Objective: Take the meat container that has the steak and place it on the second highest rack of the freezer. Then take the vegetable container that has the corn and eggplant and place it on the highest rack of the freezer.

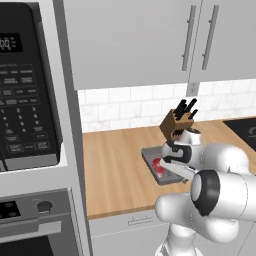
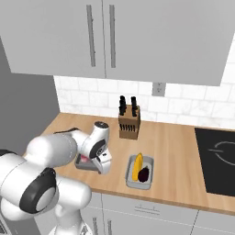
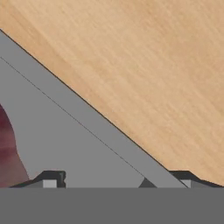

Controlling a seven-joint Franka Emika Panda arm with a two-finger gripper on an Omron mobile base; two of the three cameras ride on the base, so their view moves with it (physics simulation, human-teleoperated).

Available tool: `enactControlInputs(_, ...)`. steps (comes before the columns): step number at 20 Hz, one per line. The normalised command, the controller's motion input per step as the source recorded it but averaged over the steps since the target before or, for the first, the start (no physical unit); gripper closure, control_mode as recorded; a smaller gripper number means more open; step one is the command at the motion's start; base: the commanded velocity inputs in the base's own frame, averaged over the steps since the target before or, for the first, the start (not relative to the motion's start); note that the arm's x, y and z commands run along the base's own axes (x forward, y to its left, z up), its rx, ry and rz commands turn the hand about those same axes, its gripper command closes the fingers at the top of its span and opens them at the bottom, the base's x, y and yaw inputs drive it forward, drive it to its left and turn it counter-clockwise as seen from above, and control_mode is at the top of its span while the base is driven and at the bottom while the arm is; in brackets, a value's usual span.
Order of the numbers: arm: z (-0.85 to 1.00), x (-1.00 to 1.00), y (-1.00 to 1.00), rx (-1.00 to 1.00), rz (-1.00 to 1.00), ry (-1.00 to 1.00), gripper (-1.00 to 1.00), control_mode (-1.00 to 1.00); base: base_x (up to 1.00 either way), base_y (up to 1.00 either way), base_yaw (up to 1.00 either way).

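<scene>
The meat container (image 1: 149, 157) is a shallow dark grey tray lying on the wooden counter (image 1: 115, 165), with the red steak (image 1: 158, 166) inside it. My gripper (image 3: 120, 180) is down at the tray's near-right edge and open. In the hand view the tray's raised rim (image 3: 109, 127) runs diagonally between my two fingertips (image 3: 50, 180). One tip sits over the tray floor near the steak (image 3: 6, 153), the other over bare wood. The vegetable container (image 2: 130, 176) lies to the right, holding the yellow corn (image 2: 137, 166) and a dark eggplant (image 2: 144, 174). The freezer is out of view.
A wooden knife block (image 2: 129, 121) stands at the back of the counter behind both trays. A black cooktop (image 2: 215, 156) is set into the counter at the right. A microwave (image 1: 25, 90) over an oven (image 1: 30, 220) fills the tall unit at the left.
</scene>
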Motion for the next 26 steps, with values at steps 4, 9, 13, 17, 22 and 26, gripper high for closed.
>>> enactControlInputs(4, 0.0, 0.0, 0.0, 0.0, 0.0, 0.0, 1.0, -1.0, 0.0, 0.0, 0.0)
enactControlInputs(9, 0.0, 0.0, 0.0, 0.0, 0.0, 0.0, 1.0, -1.0, 0.0, 0.0, 0.0)
enactControlInputs(13, 0.07, -0.15, 0.0, 0.0, 0.0, -0.02, 1.0, -1.0, 0.0, 0.0, 0.0)
enactControlInputs(17, 0.52, -0.43, 0.0, 0.0, -0.08, -0.02, 1.0, -1.0, 0.0, 0.0, 0.0)
enactControlInputs(22, 0.98, -0.64, 0.0, 0.0, -0.09, -0.07, 1.0, -1.0, 0.0, 0.0, 0.0)
enactControlInputs(26, 0.99, -0.83, 0.0, -0.03, -0.09, -0.1, 1.0, -1.0, 0.0, 0.0, 0.0)
